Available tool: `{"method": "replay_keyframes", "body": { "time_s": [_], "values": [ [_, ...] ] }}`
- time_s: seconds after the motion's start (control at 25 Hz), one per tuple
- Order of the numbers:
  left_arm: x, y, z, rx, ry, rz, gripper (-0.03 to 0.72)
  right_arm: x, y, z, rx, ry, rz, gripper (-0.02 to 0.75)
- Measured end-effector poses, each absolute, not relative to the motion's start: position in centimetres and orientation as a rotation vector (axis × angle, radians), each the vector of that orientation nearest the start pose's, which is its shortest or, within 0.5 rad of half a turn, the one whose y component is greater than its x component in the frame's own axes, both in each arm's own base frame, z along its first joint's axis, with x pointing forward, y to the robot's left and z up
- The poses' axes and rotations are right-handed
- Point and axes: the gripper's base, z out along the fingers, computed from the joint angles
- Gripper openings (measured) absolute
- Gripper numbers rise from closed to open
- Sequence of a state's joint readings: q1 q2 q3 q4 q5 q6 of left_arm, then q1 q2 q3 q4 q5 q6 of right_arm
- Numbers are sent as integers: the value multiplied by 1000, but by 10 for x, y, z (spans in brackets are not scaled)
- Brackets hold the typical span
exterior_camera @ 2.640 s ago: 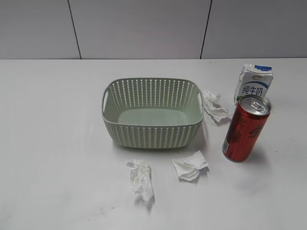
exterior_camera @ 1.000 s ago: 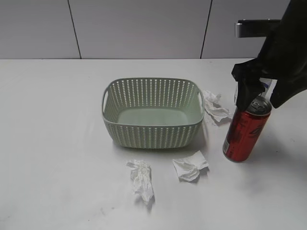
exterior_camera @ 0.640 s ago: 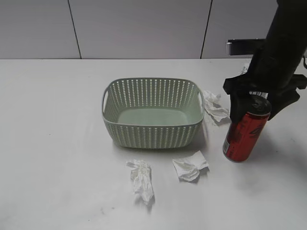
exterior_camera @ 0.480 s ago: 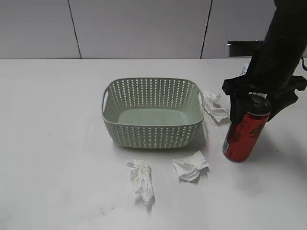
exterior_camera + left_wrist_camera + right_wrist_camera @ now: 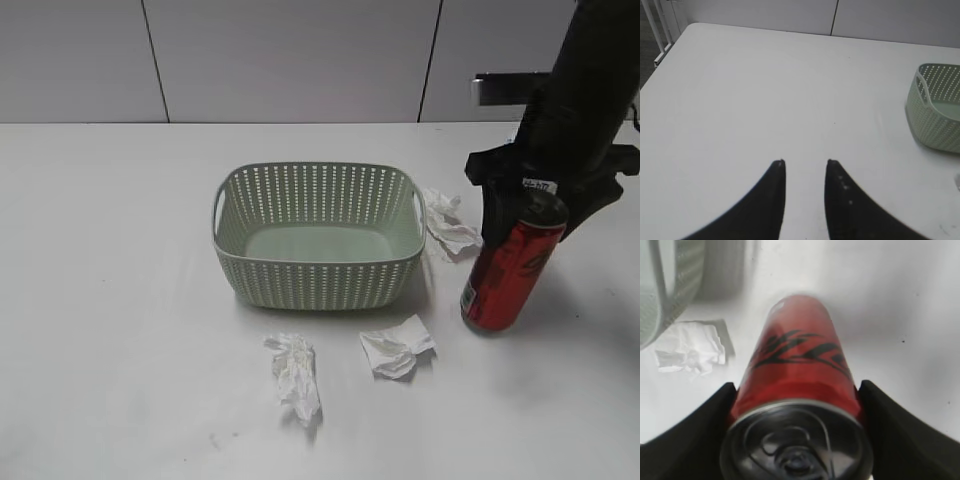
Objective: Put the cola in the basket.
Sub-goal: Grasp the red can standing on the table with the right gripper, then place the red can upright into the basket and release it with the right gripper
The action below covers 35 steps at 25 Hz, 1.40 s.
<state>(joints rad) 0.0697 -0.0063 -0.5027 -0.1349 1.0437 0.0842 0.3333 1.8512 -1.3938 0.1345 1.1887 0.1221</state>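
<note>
The cola (image 5: 506, 268) is held just off the table (image 5: 120, 300) to the right of the basket (image 5: 318, 236), a clear gap between them, and it leans a little, its top tipped to the right. The right gripper (image 5: 541, 196) comes down over the can's top from above, its two dark fingers (image 5: 494, 205) straddling the upper part of the can. From the right wrist view the cola (image 5: 797, 390) fills the space between the fingers (image 5: 700, 425), both of which sit tight against its red sides just under the silver rim, so the jaws are closed onto the can as far as its width allows. The can's base looks to be just off the table.

The basket sits upright, at about the table's middle, with nothing in it. A crumpled tissue (image 5: 446, 224) lies by its right end, between the basket and the can. Two more lie in front of the basket: one (image 5: 396, 348) near its front right corner, another (image 5: 295, 374) a bit further forward and left. The nearer tissue (image 5: 690, 348) shows beside the can in the right wrist view too, with the basket's corner (image 5: 670, 285) above it.

Well to the left of the basket, the left gripper (image 5: 804, 165) hangs over bare table, its jaws a little apart and holding nothing; the basket's end (image 5: 935, 112) is off to its right.
</note>
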Motion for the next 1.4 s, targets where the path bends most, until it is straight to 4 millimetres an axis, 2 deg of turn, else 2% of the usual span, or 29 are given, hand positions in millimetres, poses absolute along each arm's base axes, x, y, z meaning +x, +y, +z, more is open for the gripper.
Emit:
{"method": "replay_keyframes", "body": {
  "time_s": [0.12, 0.4, 0.52, 0.68, 0.8, 0.92, 1.16, 1.4],
  "values": [
    [-5, -11, 280, 20, 2012, -63, 217, 339, 131, 242, -281, 3076, 212, 526],
    [-5, -11, 280, 20, 2012, -63, 217, 342, 148, 319, -364, 2815, 278, 526],
    [-5, -11, 280, 20, 2012, -63, 217, 340, 164, 346, -434, 2714, 303, 526],
    [-5, -11, 280, 20, 2012, -63, 217, 335, 192, 363, -565, 2627, 333, 526],
    [-5, -11, 280, 20, 2012, -63, 217, 338, 210, 359, -638, 2612, 339, 526],
    [-5, -11, 280, 20, 2012, -63, 217, 344, 226, 344, -701, 2625, 329, 526],
    [-5, -11, 280, 20, 2012, -63, 217, 352, 250, 308, -799, 2682, 293, 526],
    [-5, -11, 280, 20, 2011, -64, 217, 365, 261, 265, -862, 2741, 221, 526]
  ]
}}
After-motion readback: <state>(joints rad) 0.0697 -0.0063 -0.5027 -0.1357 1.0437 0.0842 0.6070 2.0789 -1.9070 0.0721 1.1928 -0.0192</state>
